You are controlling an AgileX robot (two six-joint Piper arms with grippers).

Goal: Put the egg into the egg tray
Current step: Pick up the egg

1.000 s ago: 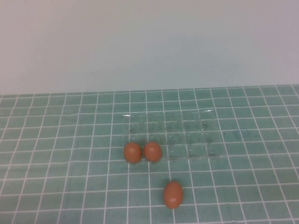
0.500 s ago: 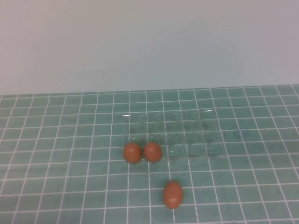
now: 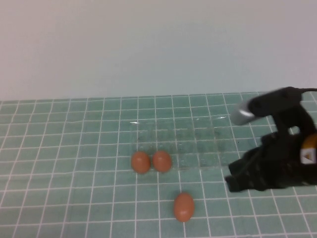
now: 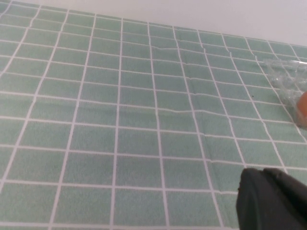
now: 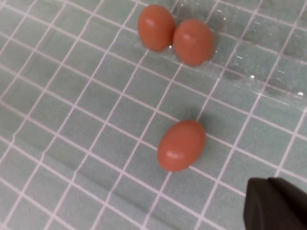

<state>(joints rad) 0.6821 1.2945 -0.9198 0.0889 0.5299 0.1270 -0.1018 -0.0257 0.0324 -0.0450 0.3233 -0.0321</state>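
Observation:
Three orange-brown eggs show. One egg (image 3: 184, 206) lies alone on the green checked cloth in front of the clear egg tray (image 3: 198, 141); it also shows in the right wrist view (image 5: 181, 144). Two eggs (image 3: 140, 162) (image 3: 162, 161) sit side by side at the tray's near left corner; I cannot tell whether they rest in cups. My right gripper (image 3: 234, 182) hovers to the right of the lone egg, shut and empty (image 5: 266, 184). My left gripper (image 4: 261, 172) is shut and empty over bare cloth, and is out of the high view.
The green checked cloth (image 3: 64, 188) covers the table up to a pale wall (image 3: 148, 44) at the back. The tray's edge (image 4: 288, 79) and a sliver of an egg (image 4: 303, 108) show in the left wrist view.
My right arm has come into the high view from the right, over the tray's near right side. The eggs and tray have not moved.

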